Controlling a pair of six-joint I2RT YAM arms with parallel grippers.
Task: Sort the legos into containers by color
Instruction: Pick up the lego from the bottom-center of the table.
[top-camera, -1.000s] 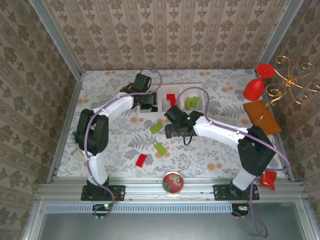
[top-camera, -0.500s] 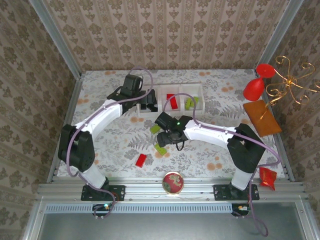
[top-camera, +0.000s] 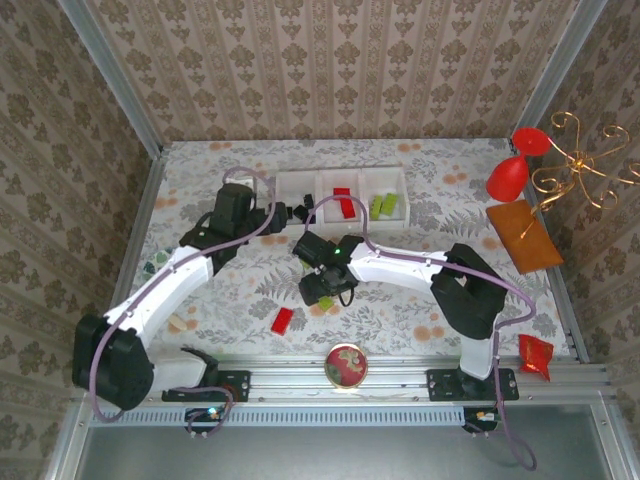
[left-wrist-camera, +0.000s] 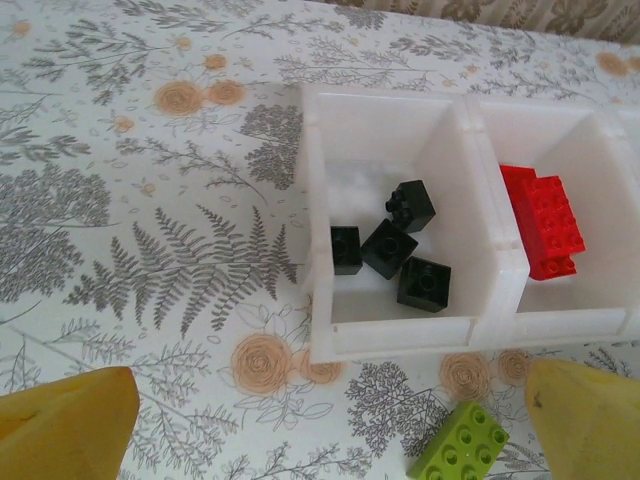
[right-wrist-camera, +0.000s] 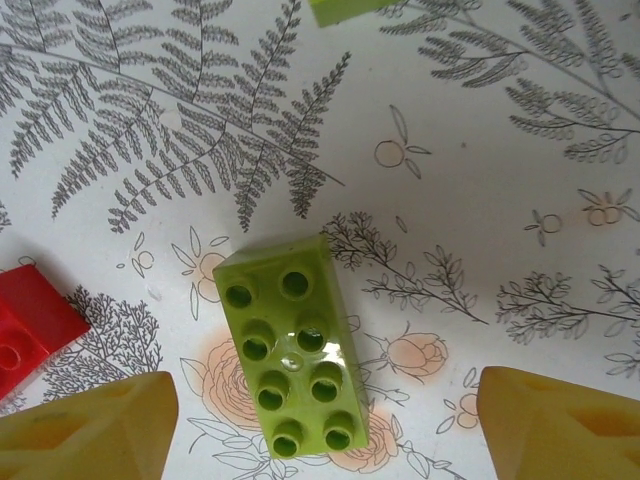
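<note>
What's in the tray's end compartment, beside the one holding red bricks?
Four black bricks lie in that compartment of the tray, bunched toward its near wall; no other colour shows. Whatever lies beneath them is covered and cannot be seen.

This is a robot lab test cell dressed up as a home. Patterned wallpaper panels (top-camera: 340, 70) are set in bare aluminium frame posts (top-camera: 110, 75). The bench (top-camera: 420, 320) has a floral cover. The left arm (top-camera: 160, 290) and right arm (top-camera: 400, 265), trailing cables, are bolted to an aluminium rail (top-camera: 400, 385). A red goblet (top-camera: 510, 175) and a gold wire ornament (top-camera: 580, 165) sit at the side as decoration.
</note>
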